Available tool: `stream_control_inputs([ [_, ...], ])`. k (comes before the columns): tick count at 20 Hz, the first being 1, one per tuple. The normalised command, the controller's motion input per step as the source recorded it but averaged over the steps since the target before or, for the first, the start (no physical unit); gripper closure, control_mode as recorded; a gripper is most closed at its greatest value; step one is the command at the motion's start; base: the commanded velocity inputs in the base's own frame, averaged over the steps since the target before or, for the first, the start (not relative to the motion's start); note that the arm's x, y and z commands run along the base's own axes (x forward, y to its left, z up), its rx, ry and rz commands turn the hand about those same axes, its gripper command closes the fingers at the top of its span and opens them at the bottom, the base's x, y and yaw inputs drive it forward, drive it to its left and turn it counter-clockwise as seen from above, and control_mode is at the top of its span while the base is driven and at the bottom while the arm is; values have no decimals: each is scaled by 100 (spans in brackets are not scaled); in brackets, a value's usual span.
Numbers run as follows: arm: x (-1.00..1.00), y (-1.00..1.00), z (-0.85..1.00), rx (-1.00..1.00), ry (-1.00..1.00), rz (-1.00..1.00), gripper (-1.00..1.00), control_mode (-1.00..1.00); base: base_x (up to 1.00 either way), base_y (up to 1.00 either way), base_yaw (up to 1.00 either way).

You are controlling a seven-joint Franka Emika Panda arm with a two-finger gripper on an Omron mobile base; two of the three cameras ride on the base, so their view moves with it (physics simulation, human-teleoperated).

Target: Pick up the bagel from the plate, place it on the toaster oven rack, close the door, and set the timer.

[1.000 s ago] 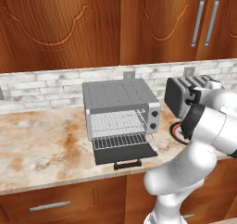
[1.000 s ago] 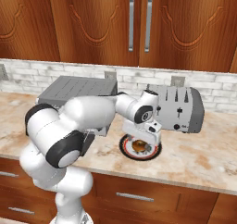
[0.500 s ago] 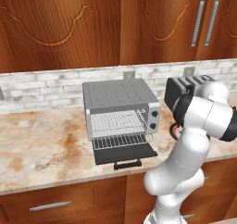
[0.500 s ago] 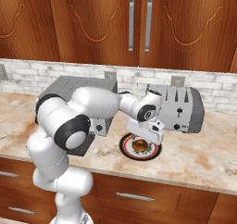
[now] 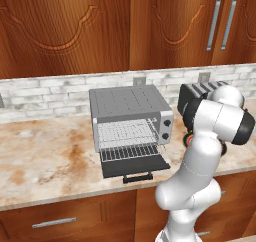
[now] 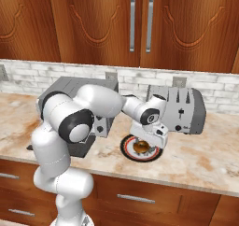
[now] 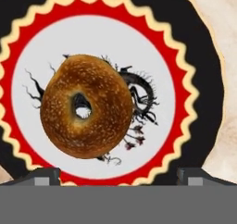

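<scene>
Directly below the fingers [image 7: 118,174], the bagel [image 7: 86,106] lies flat on the white centre of the plate [image 7: 203,70], partly covering the dark pattern there. Both finger tips stand wide apart at the bottom of the hand view, one at each side, released and grasping nothing; the bagel sits between their lines but above them in that view, not touching either. Seen from the right base view, the gripper [image 6: 148,141] hangs just over the plate [image 6: 129,152] on the marbled counter [image 6: 200,162], with the bagel [image 6: 141,147] under it. Just behind the fingers stands a silver slot toaster [image 6: 184,109]. Off to the side of the fingers, well apart from the plate, the toaster oven [image 5: 131,117] has its door [image 5: 134,165] dropped open and lying level, black bar handle at the front edge. The toaster oven rack [image 5: 129,151] is pulled partly out over the door, bare.
</scene>
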Motion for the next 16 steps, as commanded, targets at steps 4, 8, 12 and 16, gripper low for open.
stream_control_inputs([
  [4,10,0,-18,0,-5,0,-100,-100,0,0,0],
  [8,23,-2,-17,0,-6,0,-100,-100,0,0,0],
  [12,16,-5,-21,0,-4,0,-100,-100,0,0,0],
  [16,13,-16,-11,0,-3,0,-100,-100,0,0,0],
])
